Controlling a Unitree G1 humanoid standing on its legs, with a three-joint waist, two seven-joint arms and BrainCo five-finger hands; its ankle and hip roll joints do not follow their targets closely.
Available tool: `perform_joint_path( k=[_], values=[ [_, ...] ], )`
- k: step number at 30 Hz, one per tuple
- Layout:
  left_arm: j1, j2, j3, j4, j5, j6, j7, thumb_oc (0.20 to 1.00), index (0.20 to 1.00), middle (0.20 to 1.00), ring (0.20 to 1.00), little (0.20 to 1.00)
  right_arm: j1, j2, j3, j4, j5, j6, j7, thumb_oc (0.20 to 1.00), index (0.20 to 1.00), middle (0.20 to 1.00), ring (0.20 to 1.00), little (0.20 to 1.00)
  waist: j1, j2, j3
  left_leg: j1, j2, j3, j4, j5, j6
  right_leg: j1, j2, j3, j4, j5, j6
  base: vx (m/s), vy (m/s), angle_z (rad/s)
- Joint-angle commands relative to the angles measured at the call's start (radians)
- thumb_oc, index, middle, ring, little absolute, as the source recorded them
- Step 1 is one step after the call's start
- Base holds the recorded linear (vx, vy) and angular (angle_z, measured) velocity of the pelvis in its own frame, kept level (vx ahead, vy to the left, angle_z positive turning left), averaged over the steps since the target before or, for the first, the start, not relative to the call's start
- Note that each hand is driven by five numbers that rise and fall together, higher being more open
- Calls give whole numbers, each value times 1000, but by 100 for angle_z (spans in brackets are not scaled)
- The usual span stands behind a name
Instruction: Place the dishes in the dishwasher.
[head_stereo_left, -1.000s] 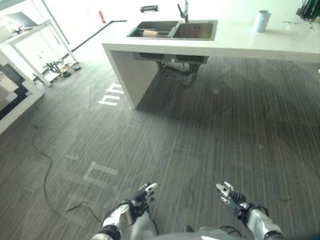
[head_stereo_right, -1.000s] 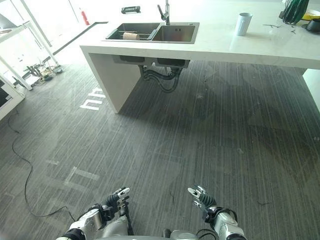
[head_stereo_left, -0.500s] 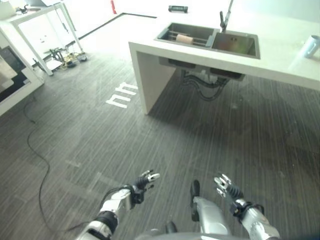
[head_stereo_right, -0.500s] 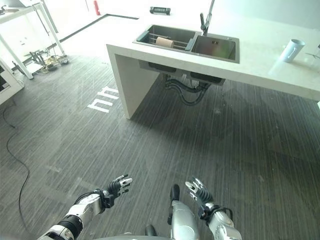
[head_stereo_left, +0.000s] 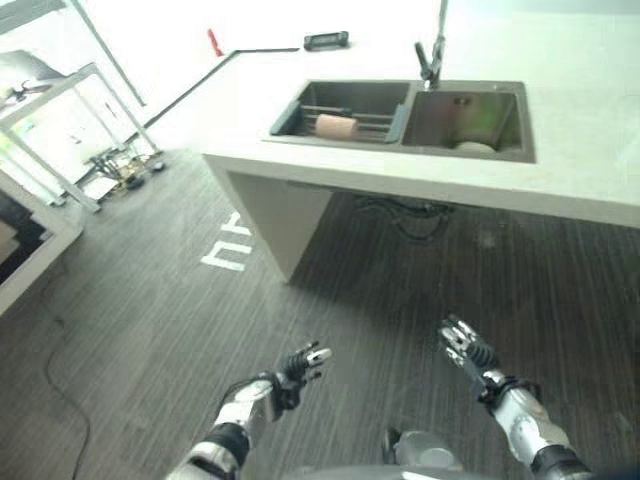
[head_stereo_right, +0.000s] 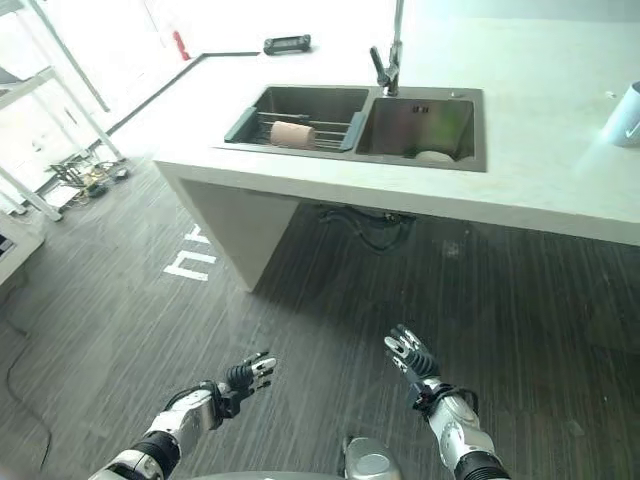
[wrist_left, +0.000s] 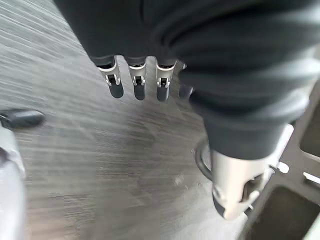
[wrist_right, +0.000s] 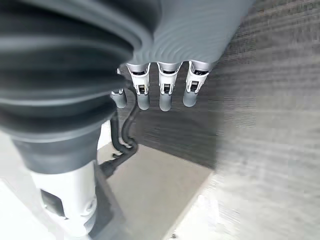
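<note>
I've got my left hand (head_stereo_left: 300, 366) and right hand (head_stereo_left: 466, 348) loosely spread, empty, over the dark floor (head_stereo_left: 150, 320), the dish (head_stereo_right: 434, 157) sitting in the sink's (head_stereo_right: 300, 96) right basin ahead.

We note a white table (head_stereo_left: 560, 190) across the upper part of the view, with a double sink (head_stereo_left: 405, 118) set into it. The left basin holds a rack (head_stereo_left: 345, 112) with a pale cylindrical item (head_stereo_left: 336, 126) lying on it. The right basin contains a light-coloured dish (head_stereo_left: 474, 148) near its front wall. A faucet (head_stereo_left: 430, 55) stands behind the divider. A dark flat object (head_stereo_left: 327, 40) lies on the table behind the sink. Both hands are low over the dark striped floor (head_stereo_left: 150, 300), well apart from the table: the left hand (head_stereo_left: 303, 361) and right hand (head_stereo_left: 463, 345), fingers extended, holding nothing. A white shelf frame (head_stereo_left: 60, 120) stands at far left.
</note>
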Motion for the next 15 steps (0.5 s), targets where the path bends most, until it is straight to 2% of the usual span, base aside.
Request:
perform_joint_path(
  k=[1,2,3,4,5,6,7,8,10,15],
  values=[
    [-3,15,-18,-21,-19,4,-6,1000,1000,1000,1000,1000,8,-3,4,-25,-3,-22,17,1000,1000,1000,1000,1000,12,-9,5,67,-35,30,-528,-11,58,30,-35,55,-35,10,148,320,128,-28],
    [-3,13,-20,-25,-9,2,-13,1000,1000,1000,1000,1000,2,-4,3,-19,-4,-18,18,1000,1000,1000,1000,1000,14,-11,6,76,-20,36,-587,-1,56,47,-32,70,-58,14,157,292,178,-66],
    [3,14,-36,-36,-16,-5,1,1000,1000,1000,1000,1000,-5,-4,4,-19,-12,-9,20,1000,1000,1000,1000,1000,22,-8,4,72,-21,7,-678,2,53,58,-29,94,-80,19,169,271,225,-97],
    [13,18,-51,-50,-21,-13,15,1000,1000,1000,1000,1000,-9,-5,11,-11,-12,-6,19,1000,1000,1000,1000,1000,37,-5,4,72,-13,-44,-797,13,44,78,-30,123,-104,18,184,367,305,-99],
    [31,25,-57,-62,-36,-15,20,1000,1000,1000,1000,1000,-5,-6,22,0,-9,-10,20,1000,1000,1000,1000,1000,54,2,-2,65,27,-101,-908,58,16,101,-30,154,-125,11,199,400,317,-87],
    [41,28,-50,-66,-34,-13,17,1000,1000,1000,1000,1000,7,-6,23,-1,-10,-16,26,1000,1000,1000,1000,1000,58,7,-4,56,68,-104,-955,100,-3,118,-36,165,-139,7,208,280,215,-139],
    [41,28,-50,-66,-34,-13,17,1000,1000,1000,1000,1000,7,-6,23,-1,-10,-16,26,1000,1000,1000,1000,1000,58,7,-4,56,68,-104,-955,100,-3,118,-36,165,-139,7,208,328,374,-123],
    [37,30,-42,-44,9,-10,-9,1000,1000,1000,1000,1000,41,-1,5,-19,7,-34,15,1000,1000,1000,1000,1000,37,19,-16,81,114,-21,-1011,118,-13,137,-79,126,-133,-11,234,309,360,-101],
    [24,31,-46,-18,18,-16,-9,1000,1000,1000,1000,1000,49,5,2,-21,26,-29,16,1000,1000,1000,1000,1000,32,27,-21,100,102,-44,-1030,106,-7,129,-95,128,-100,-27,242,310,326,2],
    [-22,39,-51,36,-20,-13,11,1000,1000,1000,1000,1000,60,27,0,-13,9,-22,28,1000,1000,1000,1000,1000,25,41,-37,163,40,-78,-1085,79,21,102,-120,148,-41,-41,263,199,189,-17]
  ],
)
